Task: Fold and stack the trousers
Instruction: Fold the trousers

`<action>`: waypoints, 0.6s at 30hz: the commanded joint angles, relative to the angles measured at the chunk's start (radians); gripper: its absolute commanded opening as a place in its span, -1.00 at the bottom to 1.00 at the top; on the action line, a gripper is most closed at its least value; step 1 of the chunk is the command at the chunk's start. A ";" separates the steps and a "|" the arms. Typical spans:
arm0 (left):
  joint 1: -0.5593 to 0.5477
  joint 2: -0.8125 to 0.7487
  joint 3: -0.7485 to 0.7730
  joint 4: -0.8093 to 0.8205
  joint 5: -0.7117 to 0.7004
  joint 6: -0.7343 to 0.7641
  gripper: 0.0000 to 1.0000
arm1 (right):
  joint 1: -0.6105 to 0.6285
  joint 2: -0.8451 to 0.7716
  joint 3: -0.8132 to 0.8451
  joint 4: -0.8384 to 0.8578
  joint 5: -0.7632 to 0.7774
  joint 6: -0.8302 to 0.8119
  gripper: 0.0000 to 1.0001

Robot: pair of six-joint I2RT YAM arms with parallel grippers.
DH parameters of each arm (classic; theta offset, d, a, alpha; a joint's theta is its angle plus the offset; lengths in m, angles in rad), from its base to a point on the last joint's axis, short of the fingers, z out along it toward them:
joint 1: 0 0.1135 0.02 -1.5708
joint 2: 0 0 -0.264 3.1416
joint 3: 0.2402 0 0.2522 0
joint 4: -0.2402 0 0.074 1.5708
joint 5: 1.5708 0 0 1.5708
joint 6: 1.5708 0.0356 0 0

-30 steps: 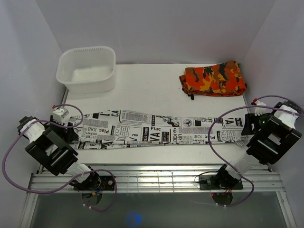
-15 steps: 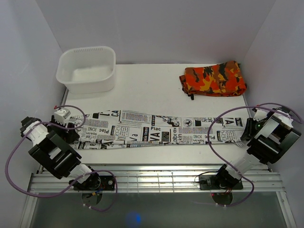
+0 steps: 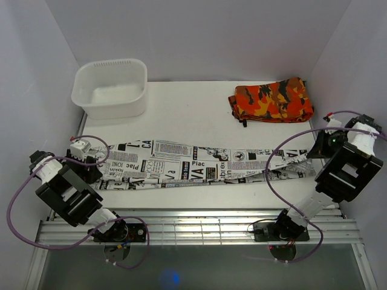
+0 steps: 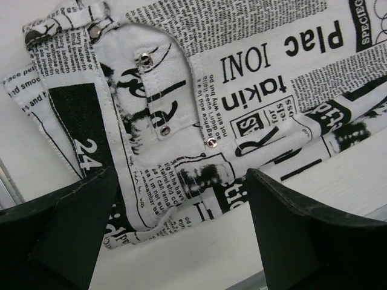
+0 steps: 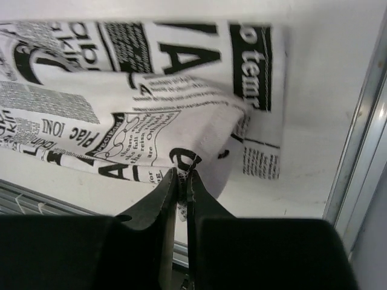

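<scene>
One trousers hem fold disappears between the closed right jaws.

A white plastic tub is parked at the far left of the white table, and a folded orange-red-black camo garment is laid far right, well apart.

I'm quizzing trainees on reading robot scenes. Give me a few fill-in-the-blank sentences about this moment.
1. The right tool is ___ on the hem end of the trousers.
2. The left tool, above the waistband, grips nothing: it is ___.
3. The white basin stands at the far ___ corner of the table.
Missing words: shut; open; left.
</scene>
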 commanded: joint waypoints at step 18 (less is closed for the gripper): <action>0.001 0.244 0.083 0.101 -0.198 -0.206 0.48 | -0.067 -0.249 -0.218 0.047 0.138 -0.551 0.91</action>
